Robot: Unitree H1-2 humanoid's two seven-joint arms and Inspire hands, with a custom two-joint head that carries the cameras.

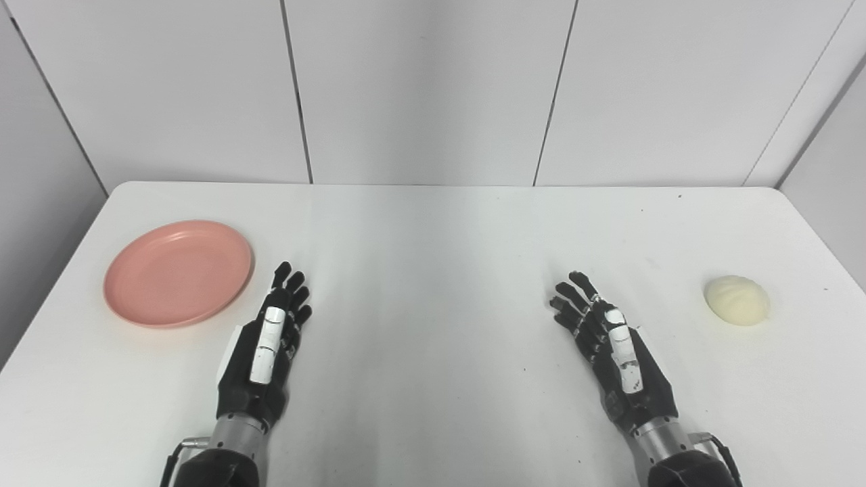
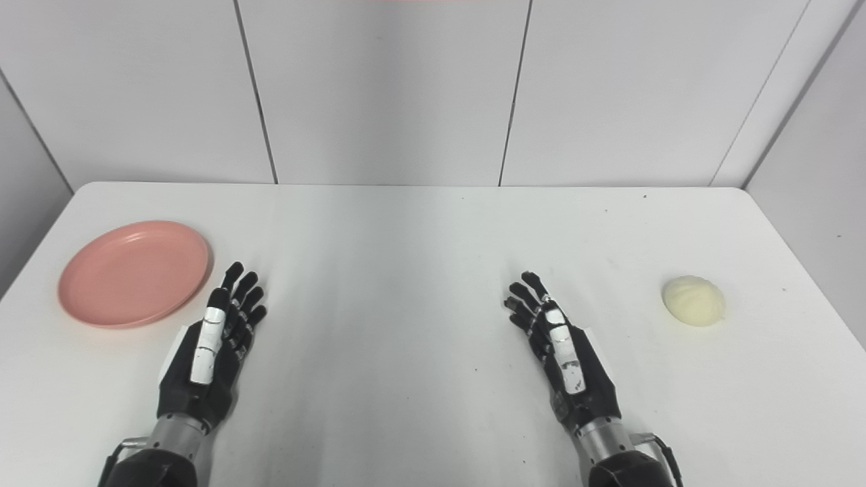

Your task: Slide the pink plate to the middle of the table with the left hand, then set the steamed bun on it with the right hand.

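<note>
A pink plate (image 1: 177, 272) lies empty on the left side of the white table (image 1: 433, 270). A pale steamed bun (image 1: 737, 299) sits on the right side of the table. My left hand (image 1: 267, 348) is open and empty, fingers stretched forward, just right of the plate and not touching it. My right hand (image 1: 612, 348) is open and empty, fingers stretched forward, well left of the bun. The same things show in the right eye view: the plate (image 2: 134, 272), the bun (image 2: 693, 300), the left hand (image 2: 213, 345), the right hand (image 2: 558, 348).
White wall panels (image 1: 433, 88) stand behind the table's far edge. Bare table surface lies between the two hands and beyond them to the far edge.
</note>
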